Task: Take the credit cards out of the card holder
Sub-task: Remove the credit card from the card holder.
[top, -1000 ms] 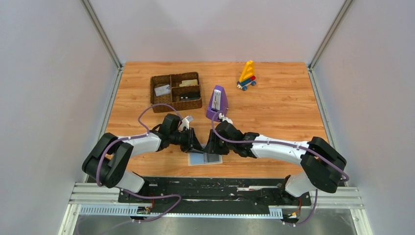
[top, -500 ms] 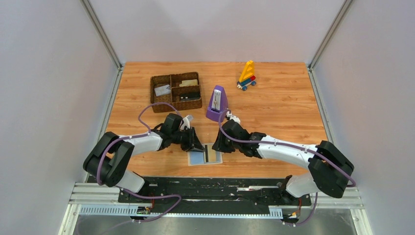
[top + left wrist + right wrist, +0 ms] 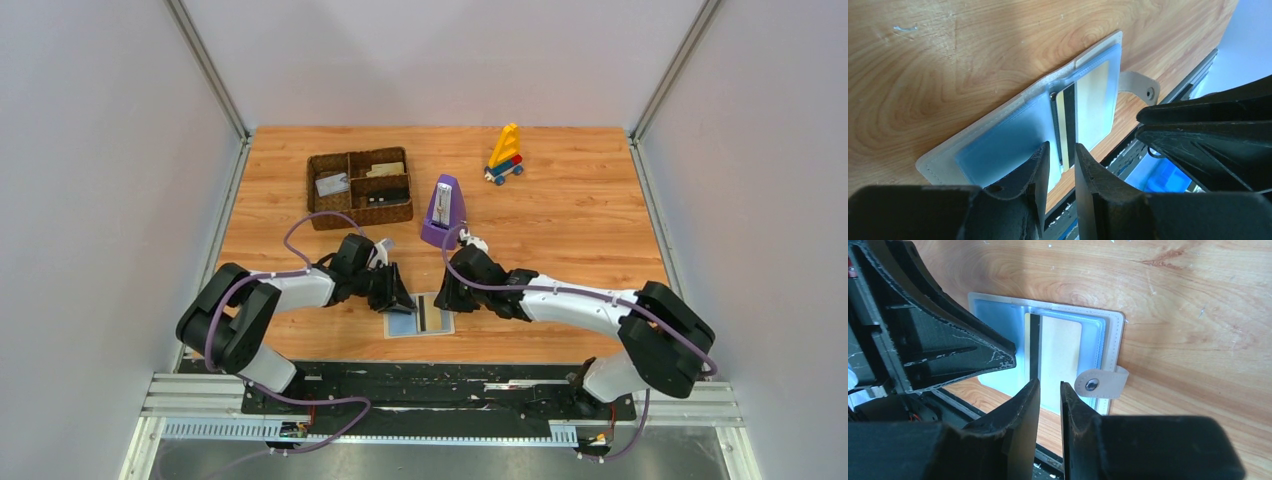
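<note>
Tabletop point(image 3: 560, 230): one card holder point(image 3: 1114, 340), two credit cards point(image 3: 1060, 355) (black, tan); left end effector point(image 3: 1062, 150), right end effector point(image 3: 1049, 385) parted.

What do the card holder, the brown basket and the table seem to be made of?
Card holder: soft plastic or imitation leather, matte, with a stitched edge and clear glossy pockets. Basket: brown fibre, perhaps rattan; its walls look woven. Table: wood or wood-look laminate, smooth; grain and knots show.

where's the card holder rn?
Top view: the card holder lies open on the table by the near edge, centre, between the left gripper and right gripper.
</note>
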Controlling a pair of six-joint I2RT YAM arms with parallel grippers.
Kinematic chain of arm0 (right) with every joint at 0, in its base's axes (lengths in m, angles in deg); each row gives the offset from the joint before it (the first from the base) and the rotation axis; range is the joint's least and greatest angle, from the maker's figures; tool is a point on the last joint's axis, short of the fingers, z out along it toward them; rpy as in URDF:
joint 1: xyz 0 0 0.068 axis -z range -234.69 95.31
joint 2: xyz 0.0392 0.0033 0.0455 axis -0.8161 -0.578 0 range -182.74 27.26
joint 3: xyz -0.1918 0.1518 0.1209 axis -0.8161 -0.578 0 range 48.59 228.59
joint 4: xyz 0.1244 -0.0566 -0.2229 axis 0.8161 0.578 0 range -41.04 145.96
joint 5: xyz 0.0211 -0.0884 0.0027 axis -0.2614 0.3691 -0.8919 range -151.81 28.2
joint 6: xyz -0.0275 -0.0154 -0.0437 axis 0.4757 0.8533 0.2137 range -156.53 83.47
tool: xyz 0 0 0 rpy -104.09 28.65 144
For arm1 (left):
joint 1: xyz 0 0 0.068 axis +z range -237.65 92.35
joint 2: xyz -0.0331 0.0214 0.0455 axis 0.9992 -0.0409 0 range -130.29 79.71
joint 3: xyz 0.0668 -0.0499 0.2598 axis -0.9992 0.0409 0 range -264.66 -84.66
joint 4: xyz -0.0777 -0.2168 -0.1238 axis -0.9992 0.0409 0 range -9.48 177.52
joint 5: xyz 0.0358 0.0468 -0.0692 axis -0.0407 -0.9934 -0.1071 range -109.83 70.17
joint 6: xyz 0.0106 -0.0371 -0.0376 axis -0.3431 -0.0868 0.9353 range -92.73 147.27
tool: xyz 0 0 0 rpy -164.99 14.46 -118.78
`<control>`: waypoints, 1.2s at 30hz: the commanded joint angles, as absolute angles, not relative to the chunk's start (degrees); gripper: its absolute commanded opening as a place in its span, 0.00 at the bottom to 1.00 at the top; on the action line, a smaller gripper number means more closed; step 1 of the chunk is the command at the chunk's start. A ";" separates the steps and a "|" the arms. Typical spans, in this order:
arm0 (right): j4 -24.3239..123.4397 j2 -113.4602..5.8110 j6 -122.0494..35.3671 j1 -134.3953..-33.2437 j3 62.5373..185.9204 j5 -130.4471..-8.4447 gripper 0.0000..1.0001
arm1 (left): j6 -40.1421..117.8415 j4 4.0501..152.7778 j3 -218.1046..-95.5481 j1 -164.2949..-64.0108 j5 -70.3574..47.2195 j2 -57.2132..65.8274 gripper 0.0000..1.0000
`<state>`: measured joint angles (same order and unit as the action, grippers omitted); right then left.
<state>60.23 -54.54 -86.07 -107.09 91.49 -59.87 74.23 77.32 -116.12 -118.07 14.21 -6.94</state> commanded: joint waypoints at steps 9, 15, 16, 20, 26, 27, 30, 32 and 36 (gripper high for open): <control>53.89 -60.96 -85.00 -105.68 91.74 -63.17 0.22 | 73.52 73.10 -116.99 -118.33 14.01 -8.74 0.33; 53.10 -62.05 -86.97 -105.64 89.92 -63.65 0.21 | 74.45 71.17 -116.08 -118.33 14.62 -8.75 0.33; 53.02 -62.01 -87.25 -105.62 89.48 -63.58 0.21 | 74.97 70.10 -115.78 -118.33 15.02 -8.90 0.33; 53.00 -62.01 -87.76 -105.61 88.56 -63.19 0.21 | 75.98 67.93 -115.12 -118.33 15.61 -9.94 0.33; 52.90 -62.22 -88.52 -105.61 88.06 -63.16 0.20 | 76.51 67.11 -114.49 -118.32 15.51 -10.24 0.33; 52.92 -62.14 -88.49 -105.58 88.04 -63.17 0.20 | 76.59 67.08 -114.29 -118.37 15.50 -10.18 0.33; 52.91 -62.03 -88.58 -105.63 87.97 -63.04 0.20 | 76.79 66.96 -113.93 -118.41 15.33 -9.70 0.33; 52.84 -61.95 -88.61 -105.61 87.89 -62.96 0.20 | 77.25 66.56 -113.62 -118.35 15.54 -9.41 0.33; 52.92 -62.00 -88.77 -105.66 87.88 -63.12 0.20 | 78.66 64.41 -112.88 -118.41 16.33 -9.19 0.31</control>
